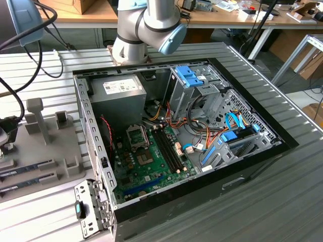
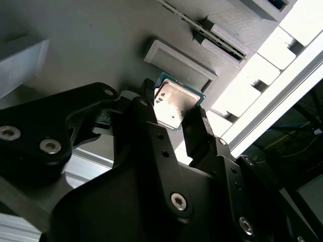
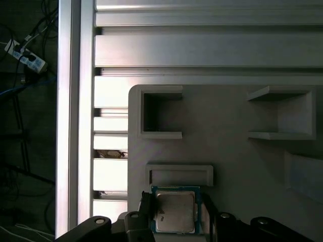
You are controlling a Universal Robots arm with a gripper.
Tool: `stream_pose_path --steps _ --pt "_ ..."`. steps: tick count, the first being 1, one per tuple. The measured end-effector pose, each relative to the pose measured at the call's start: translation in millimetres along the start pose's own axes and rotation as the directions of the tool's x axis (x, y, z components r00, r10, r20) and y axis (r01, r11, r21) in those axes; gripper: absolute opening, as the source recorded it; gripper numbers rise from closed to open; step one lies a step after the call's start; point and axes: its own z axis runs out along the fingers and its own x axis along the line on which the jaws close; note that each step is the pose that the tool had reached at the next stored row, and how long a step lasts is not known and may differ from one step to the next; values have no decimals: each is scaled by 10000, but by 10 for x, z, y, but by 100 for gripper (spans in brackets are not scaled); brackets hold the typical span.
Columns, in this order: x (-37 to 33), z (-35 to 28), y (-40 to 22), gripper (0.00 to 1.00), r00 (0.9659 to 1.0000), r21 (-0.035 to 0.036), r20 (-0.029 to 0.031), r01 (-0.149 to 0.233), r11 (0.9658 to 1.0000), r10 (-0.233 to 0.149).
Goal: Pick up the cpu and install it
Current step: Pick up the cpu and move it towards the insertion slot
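The cpu [image 3: 174, 214] was seen in both wrist views lying flat over the grey tray [image 3: 237, 166], just beside a raised rectangular ledge [image 3: 179, 176] moulded into that tray. Whether it was already lifted clear of the tray's surface could not be told. It was bracketed by the gripper [image 3: 176, 202]. The jaws were drawn in narrow, and the 2 dark fingers [image 2: 194, 126] were pressed against 2 opposite edges of the cpu, so it was judged to be clamped.

The silver metal top was turned away from the tray, toward the wrist cameras, with the thin green rim showing around it. Being square, the cpu had no real long axis. Its edges were lined up parallel with the ledge's long side.

Beyond the tray's rim, the slatted metal table [image 3: 202, 50] was visible. In the exterior view the open computer case [image 1: 252, 166] stood close beside the tray, on the exterior view's right of it, with the empty socket [image 1: 136, 135] exposed on the board.

A slip was judged the main risk, since only thin edges were held. A tilt in the grip could catch a corner on the ledge. A rotated or skewed cpu could seat badly in the socket and damage its contacts.
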Motion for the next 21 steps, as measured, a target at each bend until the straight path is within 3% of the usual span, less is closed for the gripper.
stream_pose_path --steps 21 --pt "2 -51 0 47 10000 0 0 0 10000 0"
